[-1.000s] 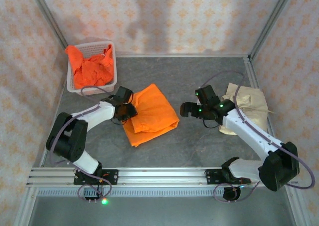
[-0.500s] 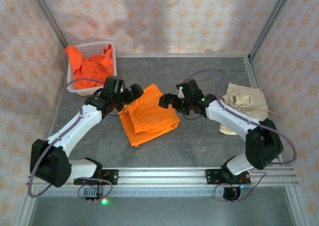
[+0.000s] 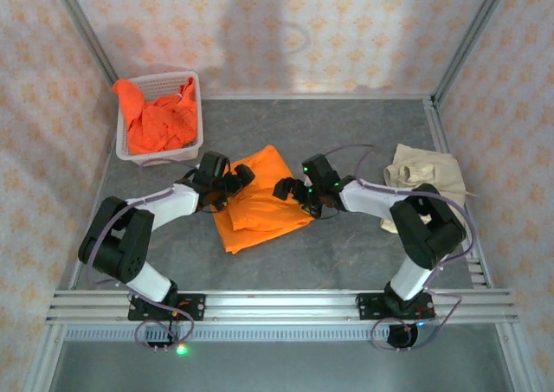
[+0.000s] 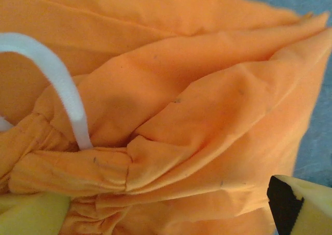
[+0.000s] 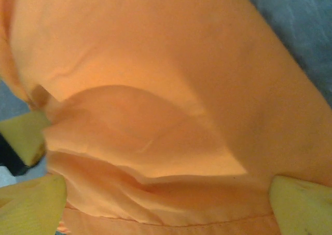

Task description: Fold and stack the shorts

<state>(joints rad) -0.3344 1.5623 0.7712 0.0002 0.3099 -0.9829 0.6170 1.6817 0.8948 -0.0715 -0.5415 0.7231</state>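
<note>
I can read no text, label, brand, number or sign from here. Close up on both wrist cameras, the folded bright orange cloth shorts (image 4: 181,115) show plain fabric, with no print or tag I can make out.

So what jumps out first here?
Folded orange shorts lie in the middle, with the left gripper and right gripper open on either side of them. Orange cloth is heaped in the basket at far left. Beige shorts lie at the right.
</note>
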